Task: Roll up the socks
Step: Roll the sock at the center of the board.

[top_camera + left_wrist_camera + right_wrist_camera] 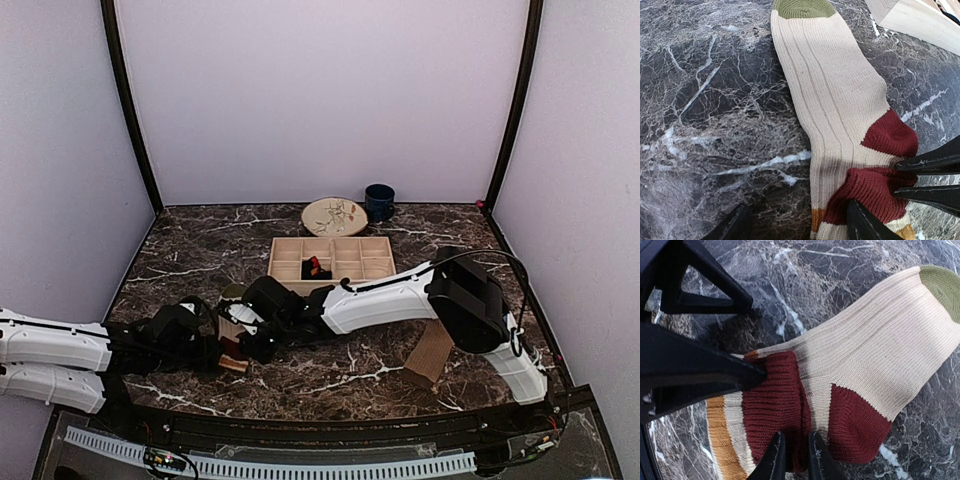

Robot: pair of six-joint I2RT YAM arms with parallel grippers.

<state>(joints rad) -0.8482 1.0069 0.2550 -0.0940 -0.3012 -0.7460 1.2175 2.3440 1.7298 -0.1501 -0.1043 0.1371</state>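
The beige sock (835, 100) with an olive toe, maroon heel and brown, cream and maroon striped cuff lies flat on the marble table; it also shows in the top view (233, 332) and the right wrist view (875, 360). Its maroon cuff is folded back toward the heel. My right gripper (795, 447) is shut on this folded cuff. My left gripper (797, 220) is open, with one finger (865, 225) on the cuff and the other on bare marble. A black and red sock (315, 268) sits in a tray compartment. The plain tan sock is on the table at the right.
A wooden compartment tray (345, 245) stands just beyond the sock, and its corner shows in the left wrist view (920, 25). A round wooden plate (334, 216) and a blue mug (379, 201) are at the back. The plain tan sock lies near the right arm.
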